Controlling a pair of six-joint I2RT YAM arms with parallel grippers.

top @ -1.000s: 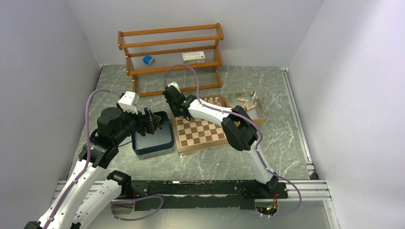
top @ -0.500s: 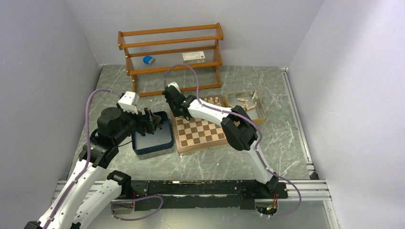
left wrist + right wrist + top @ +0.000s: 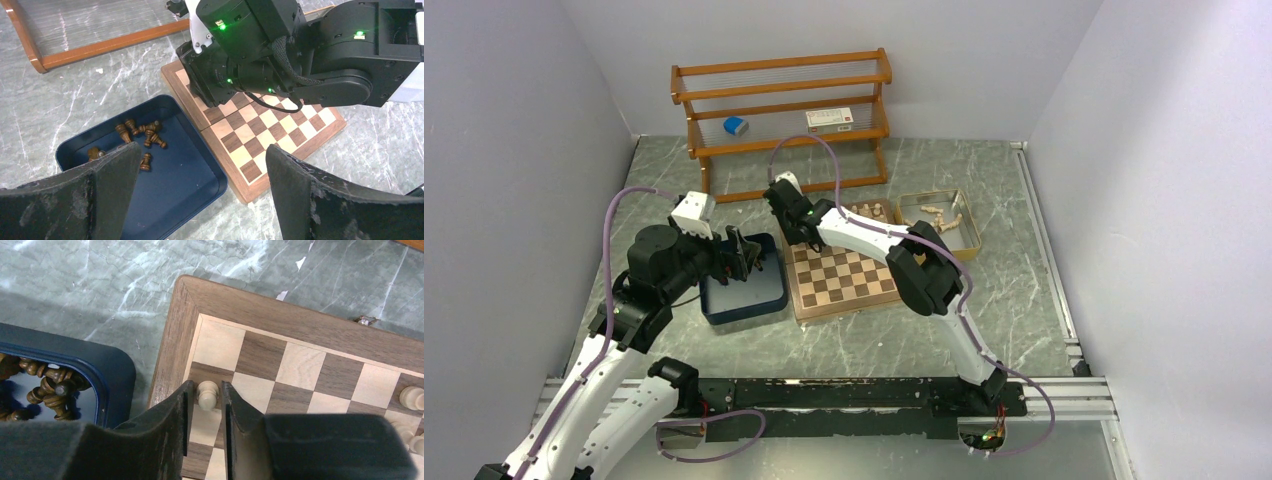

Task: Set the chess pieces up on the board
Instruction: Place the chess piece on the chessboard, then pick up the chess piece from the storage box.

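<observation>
Holds almost the same reach as a second ago, stretched across to the far left corner of the square wooden chessboard [image 3: 310, 335]. Brackets a small cream pawn [image 3: 208, 396] with the right claw [image 3: 207, 386], narrowed close about it; cannot tell whether clamped or just loosened. Stands upright in the edge column, about the second row in. Suggests placement nearly done, withdrawal next. Hovers with the left claw [image 3: 202, 150] spread wide above the navy tray [image 3: 185, 180] of dark brown chessmen [image 3: 145, 135].
</observation>
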